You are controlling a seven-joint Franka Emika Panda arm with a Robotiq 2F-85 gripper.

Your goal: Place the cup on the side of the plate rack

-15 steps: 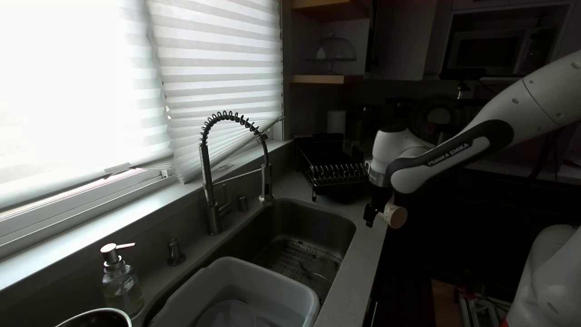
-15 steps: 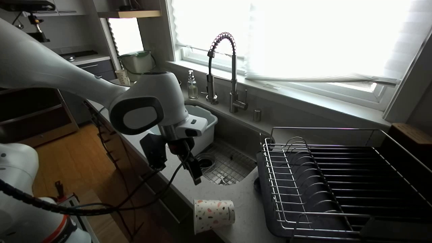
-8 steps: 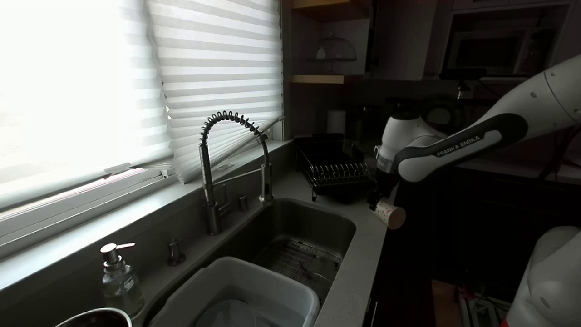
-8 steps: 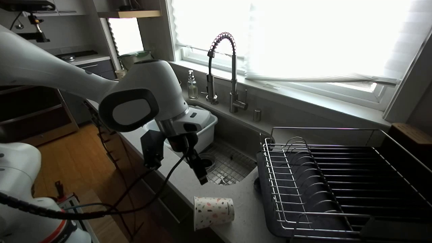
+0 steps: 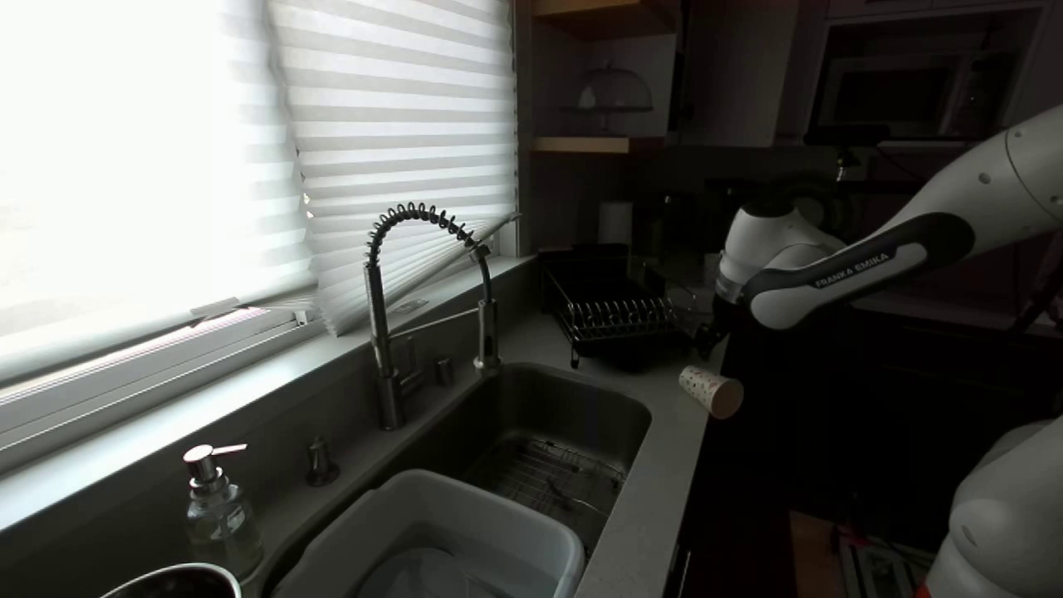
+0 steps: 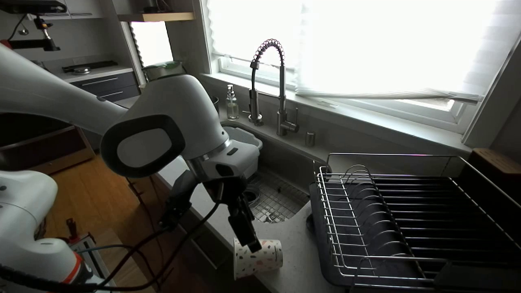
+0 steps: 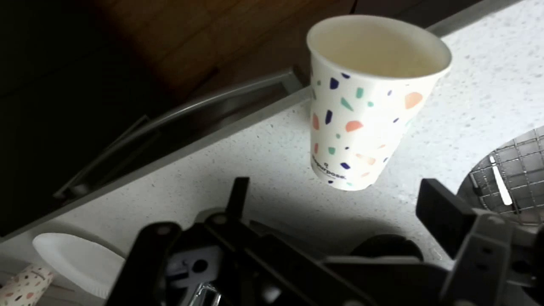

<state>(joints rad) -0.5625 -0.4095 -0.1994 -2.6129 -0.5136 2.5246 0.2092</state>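
Fingers (image 7: 444,216) sit closer to the rack (image 6: 411,221) than 1 s ago, overlapping the cup (image 6: 262,261) in an exterior view, spread wide, holding nothing. Cup lies on its side on the counter (image 7: 182,191), mouth past the edge, apart from the rack. Probably lining up, grasp not yet made; a bump could drop it.

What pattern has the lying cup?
Orange, green and navy flecks on the white cup, clearest in the wrist view.
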